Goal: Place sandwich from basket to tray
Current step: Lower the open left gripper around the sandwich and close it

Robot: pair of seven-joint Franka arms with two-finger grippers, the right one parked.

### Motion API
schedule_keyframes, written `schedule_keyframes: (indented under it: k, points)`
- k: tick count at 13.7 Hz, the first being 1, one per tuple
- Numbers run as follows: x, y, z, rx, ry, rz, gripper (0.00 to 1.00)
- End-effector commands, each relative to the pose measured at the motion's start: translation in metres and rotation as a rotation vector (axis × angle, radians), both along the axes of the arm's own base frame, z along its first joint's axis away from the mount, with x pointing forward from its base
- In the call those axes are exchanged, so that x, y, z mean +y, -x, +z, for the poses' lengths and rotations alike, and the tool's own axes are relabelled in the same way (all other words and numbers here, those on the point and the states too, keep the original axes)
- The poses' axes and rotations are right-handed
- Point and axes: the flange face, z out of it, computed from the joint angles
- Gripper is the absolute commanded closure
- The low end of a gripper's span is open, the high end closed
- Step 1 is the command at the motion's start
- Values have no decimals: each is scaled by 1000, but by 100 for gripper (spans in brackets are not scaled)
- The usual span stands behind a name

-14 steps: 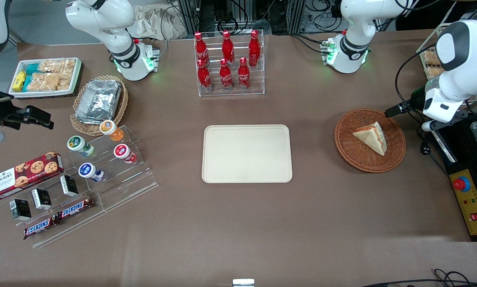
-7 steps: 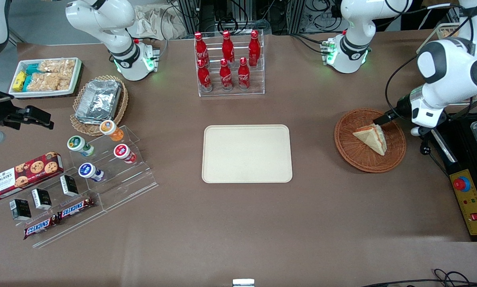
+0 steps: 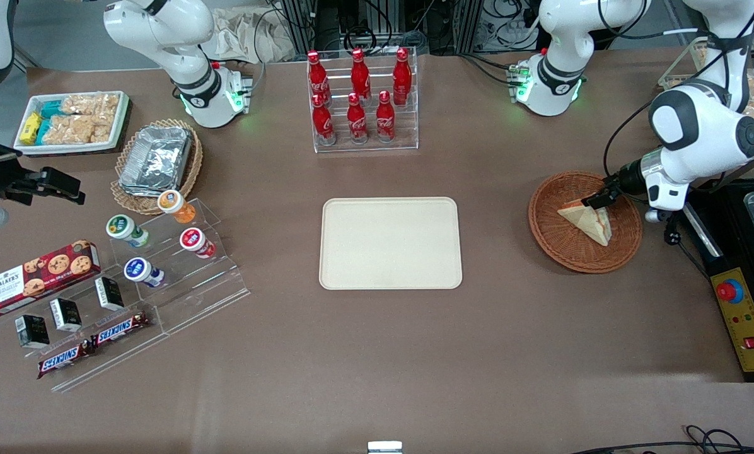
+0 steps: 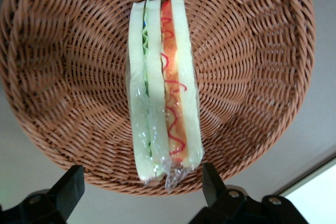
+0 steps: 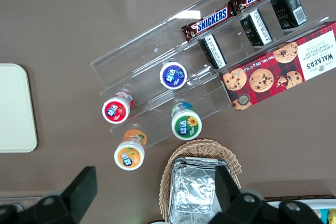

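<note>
**Ana:** Sandwich (image 4: 164,90) sits on its edge in the basket (image 3: 556,243), filling side up, near the basket's centre, at the working arm's end of the tabletop. Where is the gripper (image 4: 142,184)?

**Ben:** Just above that same end of the wedge. Its fingers (image 4: 71,182) are spread wide, one to each side of the bread, touching nothing.

**Ana:** So the step is the descent and the pinch. How would you do it well?

**Ben:** I'd come straight down with the wedge centred in the gap, so neither pad nudges it over. The wrap looks slick and the bread soft, so I'd close gently on the two flat bread faces, low enough to grip more than the crinkled film.

**Ana:** And the wicker?

**Ben:** I'd stop short of the weave; a fingertip could catch in it.

**Ana:** Then the tray (image 3: 391,244)?

**Ben:** It lies at the middle of the tabletop, well apart from the basket. Lift clear of the rim first.
</note>
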Motion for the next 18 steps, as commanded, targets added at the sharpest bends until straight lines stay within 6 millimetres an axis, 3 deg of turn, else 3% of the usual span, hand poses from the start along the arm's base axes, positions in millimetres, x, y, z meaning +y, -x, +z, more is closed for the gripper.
schedule_keyframes:
  k: [1, 6, 12, 14, 17, 18]
  points:
    - [3, -3, -16, 4, 18, 87, 0]
    - [1, -3, -51, 41, 21, 118, 0]
    - [3, -11, -65, 30, 0, 123, 6]
    - [3, -13, -66, 27, -3, 126, 19]
    - [-6, -17, -56, 24, -7, 136, 58]
    - [-10, -20, -48, 12, -6, 128, 61]
